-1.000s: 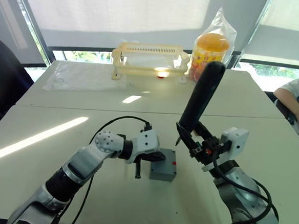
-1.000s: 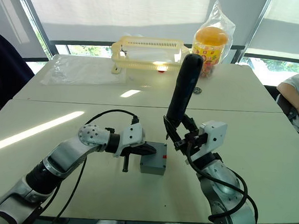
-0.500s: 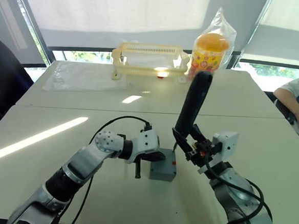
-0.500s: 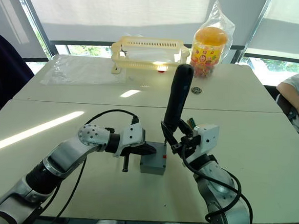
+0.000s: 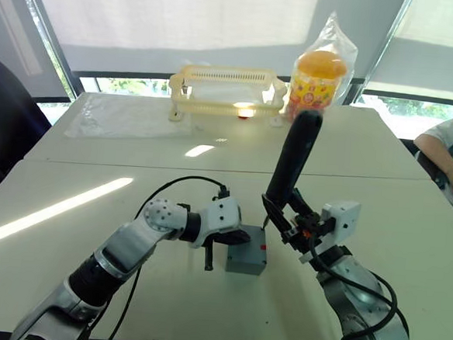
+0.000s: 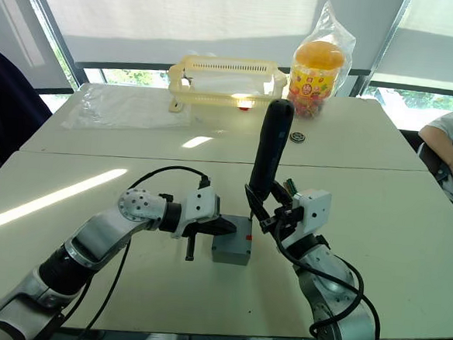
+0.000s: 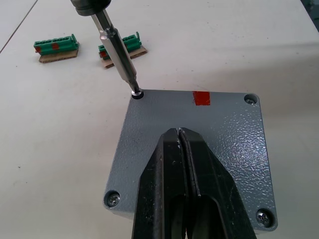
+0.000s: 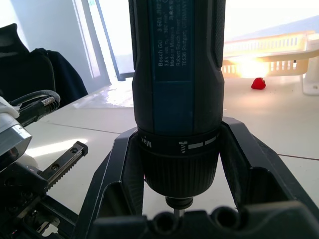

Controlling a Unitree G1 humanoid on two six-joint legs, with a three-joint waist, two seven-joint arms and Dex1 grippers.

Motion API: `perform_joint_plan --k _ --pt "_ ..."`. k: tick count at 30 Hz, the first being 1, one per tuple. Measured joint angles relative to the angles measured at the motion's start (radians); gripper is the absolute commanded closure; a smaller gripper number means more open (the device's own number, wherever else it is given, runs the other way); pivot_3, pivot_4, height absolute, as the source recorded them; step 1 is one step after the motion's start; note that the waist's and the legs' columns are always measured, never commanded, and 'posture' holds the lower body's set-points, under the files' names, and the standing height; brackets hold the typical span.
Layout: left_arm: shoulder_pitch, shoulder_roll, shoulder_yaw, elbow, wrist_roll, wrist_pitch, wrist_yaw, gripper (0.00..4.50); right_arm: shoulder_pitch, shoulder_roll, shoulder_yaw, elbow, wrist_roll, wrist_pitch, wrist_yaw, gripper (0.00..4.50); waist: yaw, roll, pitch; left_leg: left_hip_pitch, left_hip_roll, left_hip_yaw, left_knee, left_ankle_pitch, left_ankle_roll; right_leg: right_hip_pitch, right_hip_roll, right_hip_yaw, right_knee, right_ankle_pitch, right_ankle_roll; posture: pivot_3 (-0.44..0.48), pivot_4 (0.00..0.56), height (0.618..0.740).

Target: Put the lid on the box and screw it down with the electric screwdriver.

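Lid (image 7: 199,144) is sitting on the box (image 5: 245,260) near the middle of the surface (image 5: 64,267). Left pincer (image 7: 180,164) is closed with nothing in it, fingertips pressed on the lid. Right pincer (image 5: 285,221) is clamped around the electric screwdriver (image 5: 291,163), its bit sitting in a corner screw (image 7: 136,92). Two green connectors (image 7: 56,46) lie just beyond.

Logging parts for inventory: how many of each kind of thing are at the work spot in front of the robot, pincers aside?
Green plastic connector pieces: 2
Grey square plastic lid: 1
Grey plastic box: 1
Black cylindrical electric screwdriver: 1
Total: 5
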Motion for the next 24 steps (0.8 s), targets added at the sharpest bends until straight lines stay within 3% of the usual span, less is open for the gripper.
perform_joint_plan --k 24 --pt "0.001 0.001 0.000 0.001 0.002 0.000 0.000 4.50 0.001 0.009 0.002 0.022 -0.010 -0.018 0.011 2.76 0.000 0.000 0.000 0.004 0.000 0.000 0.000 0.000 0.000 0.002 0.000 0.000 0.004 -0.001 0.001 0.000 0.150 0.740"
